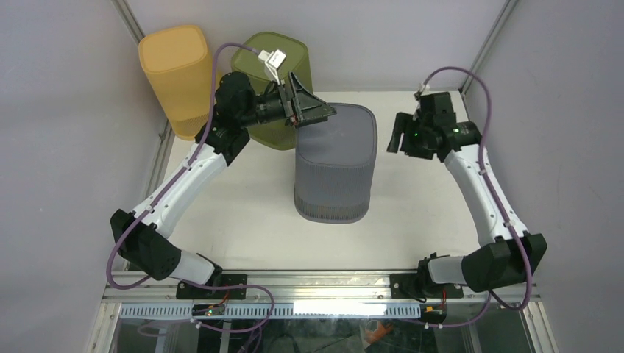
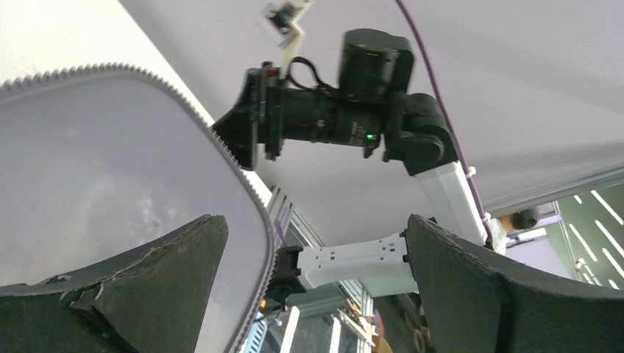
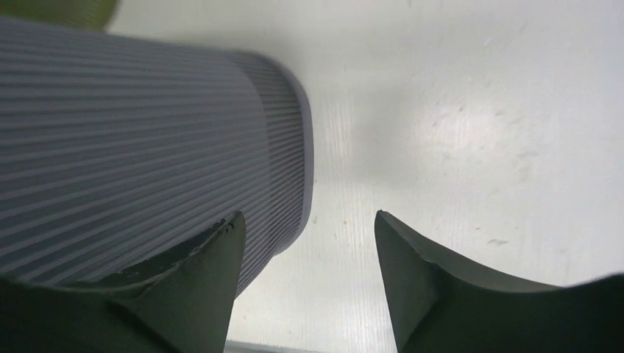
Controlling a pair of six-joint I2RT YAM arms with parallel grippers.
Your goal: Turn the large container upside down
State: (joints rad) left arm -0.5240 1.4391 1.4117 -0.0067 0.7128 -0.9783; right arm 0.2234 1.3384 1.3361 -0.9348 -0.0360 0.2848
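Note:
The large grey ribbed container [image 1: 335, 165] stands in the middle of the table with a smooth closed face up. My left gripper [image 1: 318, 112] is open at its far left top corner. In the left wrist view [image 2: 316, 220] the container's toothed edge [image 2: 250, 191] runs between the two fingers, and nothing is gripped. My right gripper [image 1: 396, 136] is open and empty to the right of the container, a short gap away. In the right wrist view [image 3: 309, 217] the ribbed wall [image 3: 147, 140] lies by the left finger.
An orange container [image 1: 176, 77] and an olive green container [image 1: 276, 66] stand at the back left, close behind my left arm. Metal frame posts and grey walls bound the white table [image 1: 235, 220]. A rail runs along the near edge.

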